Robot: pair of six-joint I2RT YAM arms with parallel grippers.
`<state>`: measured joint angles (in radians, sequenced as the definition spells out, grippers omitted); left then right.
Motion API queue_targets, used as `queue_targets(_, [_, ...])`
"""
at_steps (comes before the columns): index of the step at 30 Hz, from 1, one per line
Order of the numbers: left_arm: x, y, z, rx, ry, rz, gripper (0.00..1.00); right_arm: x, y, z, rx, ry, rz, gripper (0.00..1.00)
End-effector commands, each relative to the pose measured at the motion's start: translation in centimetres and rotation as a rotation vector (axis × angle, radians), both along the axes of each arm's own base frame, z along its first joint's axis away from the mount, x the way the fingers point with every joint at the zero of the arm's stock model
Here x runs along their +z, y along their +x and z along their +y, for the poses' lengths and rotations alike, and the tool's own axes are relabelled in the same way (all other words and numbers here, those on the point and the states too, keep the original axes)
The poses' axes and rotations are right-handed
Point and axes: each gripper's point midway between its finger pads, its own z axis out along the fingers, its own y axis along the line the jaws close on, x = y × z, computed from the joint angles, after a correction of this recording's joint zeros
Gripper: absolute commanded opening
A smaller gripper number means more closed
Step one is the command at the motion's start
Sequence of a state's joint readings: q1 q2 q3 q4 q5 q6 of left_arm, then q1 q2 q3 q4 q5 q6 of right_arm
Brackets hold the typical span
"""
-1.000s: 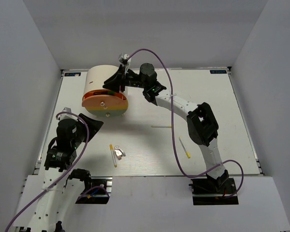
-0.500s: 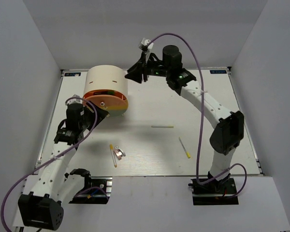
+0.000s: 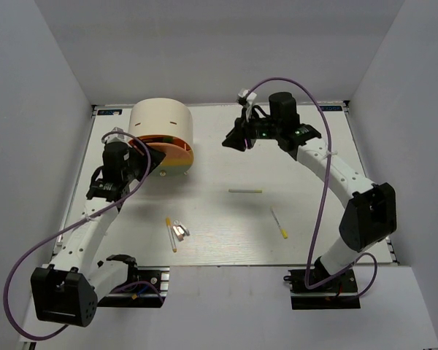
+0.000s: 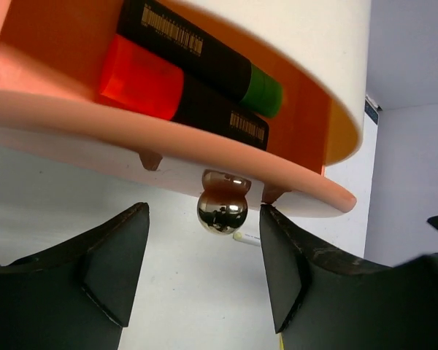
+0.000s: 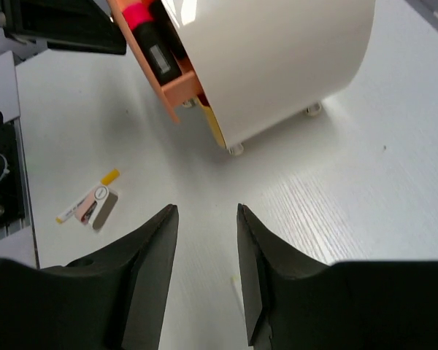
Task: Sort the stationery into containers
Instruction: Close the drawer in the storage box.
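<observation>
Noted cream cabinet at far left of table, lying with drawer fronts toward the arms. Found orange drawer pulled partly out, with two black markers side by side inside: orange-capped marker nearer the front, green-capped marker behind and touching it. Seen below the drawer front: shiny round knob. Logged left gripper at the drawer front, fingers spread wide to either side of the knob, a gap on each side, no contact, nothing held. Confirmed from overhead: left gripper just beside the lower left edge of the drawer front. Logged right gripper raised above the table, right of the cabinet and apart from it, pointing down and left toward it. Checked from the right wrist view: fingers parted by a moderate gap, bare table showing through it, nothing between them. Recorded loose stationery on the table: short yellow stick near the front edge, small pinkish clip just beside it on the right; pale stick lying crosswise near the middle; thin yellow-tipped stick farther right, angled, well apart from the others. Could not tell the state of the lower drawers beneath the orange one.
</observation>
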<state>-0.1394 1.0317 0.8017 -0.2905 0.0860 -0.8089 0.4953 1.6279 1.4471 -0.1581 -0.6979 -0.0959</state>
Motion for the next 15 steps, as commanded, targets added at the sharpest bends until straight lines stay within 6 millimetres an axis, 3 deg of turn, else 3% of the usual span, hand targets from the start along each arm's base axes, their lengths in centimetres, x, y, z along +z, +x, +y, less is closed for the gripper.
queue_targets(1, [2.6, 1.5, 0.2, 0.006, 0.006, -0.091, 0.71, 1.3, -0.5, -1.7, -0.020, 0.008, -0.052, 0.44])
queue_targets(15, [2.3, 3.1, 0.9, 0.050, 0.037, -0.089, 0.71, -1.2, -1.6, -4.3, -0.063, -0.018, 0.000, 0.46])
